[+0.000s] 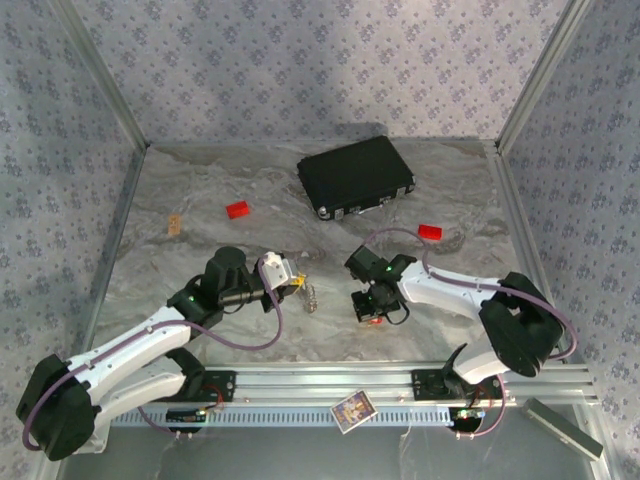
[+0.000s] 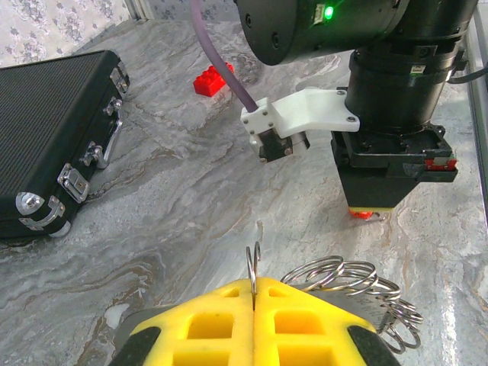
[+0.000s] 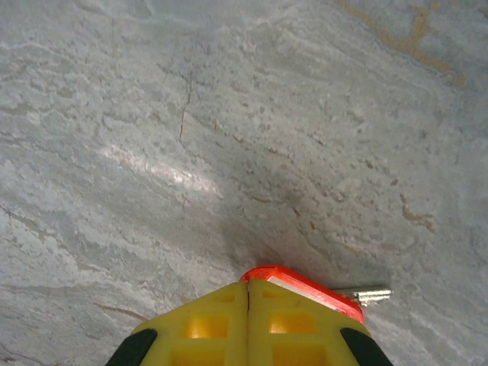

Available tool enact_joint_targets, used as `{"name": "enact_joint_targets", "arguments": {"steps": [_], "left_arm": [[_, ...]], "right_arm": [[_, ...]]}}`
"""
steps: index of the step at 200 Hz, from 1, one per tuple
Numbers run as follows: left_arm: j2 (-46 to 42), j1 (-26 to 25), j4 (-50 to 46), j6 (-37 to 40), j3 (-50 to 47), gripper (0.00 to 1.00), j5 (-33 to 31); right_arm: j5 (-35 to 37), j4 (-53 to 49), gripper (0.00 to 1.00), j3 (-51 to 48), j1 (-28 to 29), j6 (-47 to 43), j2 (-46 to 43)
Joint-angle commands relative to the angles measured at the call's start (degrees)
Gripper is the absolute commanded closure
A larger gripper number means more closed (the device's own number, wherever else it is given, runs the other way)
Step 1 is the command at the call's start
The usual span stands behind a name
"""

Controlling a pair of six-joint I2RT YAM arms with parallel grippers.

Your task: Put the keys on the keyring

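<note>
Near the middle of the tabletop, close to its near edge, the left end effector (image 2: 253, 288) is clamped on the keyring (image 2: 343, 276). One thin loop stands upright in the seam between the yellow fingers (image 2: 206, 324), edge-on to the left wrist camera. The rest of the coiled rings fans out low to that view's right, its long axis running across the frame.

Just right of centre, the right end effector (image 3: 248, 286) points straight down with its fingers pressed together. Its tips sit on the tag of the red key (image 3: 305, 288), though it is unclear whether the tag is pinched between them. The key lies flat on the marbled surface, its long axis running across the right wrist view. The metal blade (image 3: 367, 293) points to that view's right, clear of the fingers.

A black case (image 1: 355, 177) lies toward the far edge. One red block (image 1: 237, 209) sits to its left, and another (image 1: 430, 232) lies nearer the right edge.
</note>
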Motion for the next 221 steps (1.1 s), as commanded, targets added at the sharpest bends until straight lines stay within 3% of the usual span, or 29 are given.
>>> {"name": "enact_joint_targets", "arguments": {"steps": [1, 90, 148, 196, 221], "left_arm": [[-0.42, -0.56, 1.86, 0.08, 2.24, 1.0, 1.4], [0.3, -0.63, 1.93, 0.54, 2.32, 1.0, 2.49], [0.5, -0.7, 1.67, 0.72, 2.37, 1.0, 2.81], [-0.41, -0.72, 1.3, -1.28, 2.59, 1.0, 1.42], [-1.07, -0.72, 0.7, -3.84, 2.88, 1.0, 1.19]], "right_arm": [[-1.26, -0.13, 1.0, -0.28, -0.45, -1.52, 1.47], [-1.12, -1.21, 0.94, 1.07, -0.98, -2.85, 3.74], [-0.61, -2.37, 1.0, 1.57, -0.91, -3.31, 3.31], [4.05, -3.6, 1.0, 3.98, -0.22, -6.45, -5.83], [6.85, -0.3, 1.0, 4.43, 1.0, -12.7, -12.89]]}}
